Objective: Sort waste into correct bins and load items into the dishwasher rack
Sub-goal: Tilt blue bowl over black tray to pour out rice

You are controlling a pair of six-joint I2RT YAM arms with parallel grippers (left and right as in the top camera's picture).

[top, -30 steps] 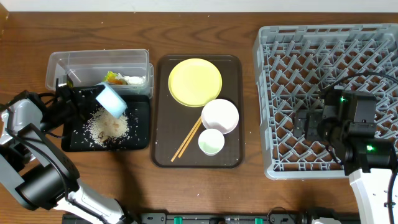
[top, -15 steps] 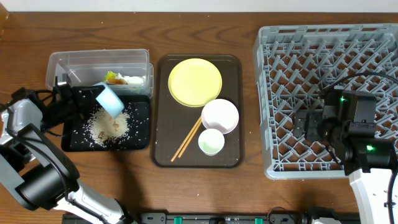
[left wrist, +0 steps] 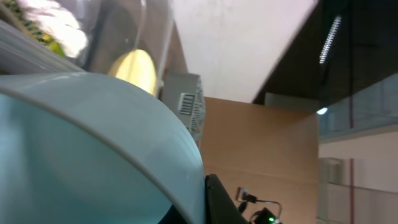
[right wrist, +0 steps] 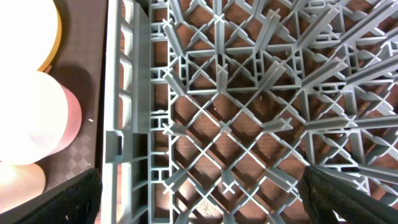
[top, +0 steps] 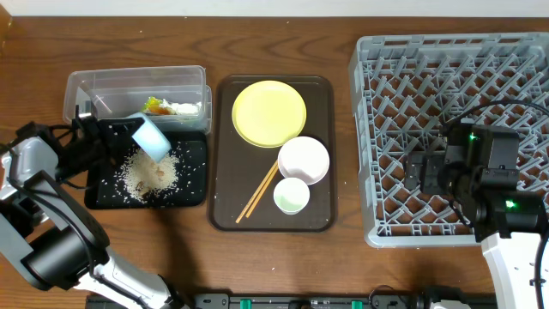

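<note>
Aloft, light blue bowl [top: 154,137] in left claw [top: 130,130], over black tray [top: 194,185]

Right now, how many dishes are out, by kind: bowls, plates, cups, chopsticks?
Bowls: 2, the blue bowl and the white bowl
Plates: 1, the yellow plate
Cups: 1, the small cup
Chopsticks: 2
Total: 6

A dark brown wooden worktop [top: 343,172]. Beyond it are a white wall [left wrist: 236,37], a tan panel [left wrist: 261,137] and a strip light [left wrist: 330,38].
</note>
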